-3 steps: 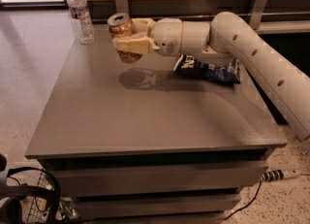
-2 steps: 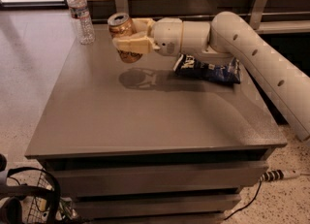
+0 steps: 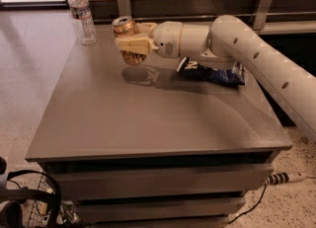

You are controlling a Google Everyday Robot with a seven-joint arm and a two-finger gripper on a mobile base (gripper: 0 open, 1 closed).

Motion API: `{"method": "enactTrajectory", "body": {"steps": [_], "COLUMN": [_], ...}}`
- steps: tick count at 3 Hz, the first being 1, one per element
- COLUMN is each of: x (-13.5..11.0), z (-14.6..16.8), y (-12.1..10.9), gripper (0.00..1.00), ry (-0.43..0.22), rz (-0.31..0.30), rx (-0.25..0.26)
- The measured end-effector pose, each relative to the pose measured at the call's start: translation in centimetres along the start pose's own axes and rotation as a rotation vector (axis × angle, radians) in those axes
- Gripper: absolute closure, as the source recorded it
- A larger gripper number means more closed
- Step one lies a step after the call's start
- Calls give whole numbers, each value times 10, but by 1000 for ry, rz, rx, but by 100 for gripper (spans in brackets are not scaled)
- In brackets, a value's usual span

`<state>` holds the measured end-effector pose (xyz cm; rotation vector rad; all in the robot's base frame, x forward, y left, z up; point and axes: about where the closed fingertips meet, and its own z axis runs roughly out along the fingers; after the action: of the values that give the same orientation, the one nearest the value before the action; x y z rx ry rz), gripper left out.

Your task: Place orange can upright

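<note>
The cream plastic gripper (image 3: 131,44) is clamped around the shiny cylindrical orange can (image 3: 123,25), holding it near upright, silver top up, just above the matte grey table (image 3: 148,123), with a clear ribbed water bottle (image 3: 82,15) at the far left corner and a crinkled dark blue chip bag (image 3: 212,72) lying under the arm.

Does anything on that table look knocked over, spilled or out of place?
Nothing is spilled or damaged. The one oddity is the orange can, which is off the table, clamped in the gripper above its far side. The water bottle stands upright and the chip bag lies flat.
</note>
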<state>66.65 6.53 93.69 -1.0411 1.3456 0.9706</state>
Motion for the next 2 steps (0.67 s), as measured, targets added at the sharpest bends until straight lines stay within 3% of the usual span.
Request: {"method": "enactTrajectory", "body": {"steps": [1,2], "x": [10,15], "z": [1,15], "y": [-20,-43], "gripper": [100,100], "ry": [28,25], "rz": [38,40], "rx": [80,94]}}
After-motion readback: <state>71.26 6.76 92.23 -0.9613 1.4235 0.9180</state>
